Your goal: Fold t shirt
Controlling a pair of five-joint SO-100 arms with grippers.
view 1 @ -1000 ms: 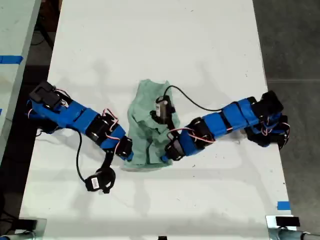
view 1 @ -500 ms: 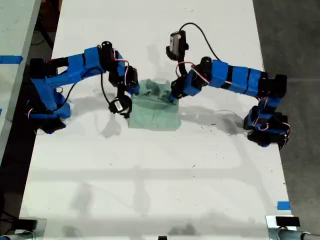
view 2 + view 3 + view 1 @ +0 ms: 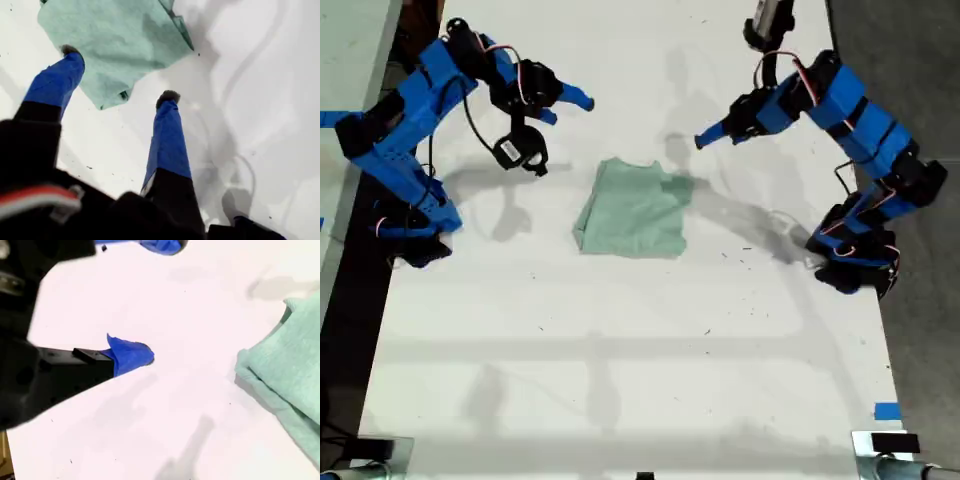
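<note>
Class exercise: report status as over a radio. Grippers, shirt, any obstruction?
My first gripper open, empty. My second gripper open, clear of cloth. T-shirt folded on the white table, untouched. Nothing in the way.

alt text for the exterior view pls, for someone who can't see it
A small mint-green t shirt lies folded into a rough square near the middle of a white table, touched by nothing. Two blue robot arms are raised off it, one at the exterior view's left, one at its right.
</note>
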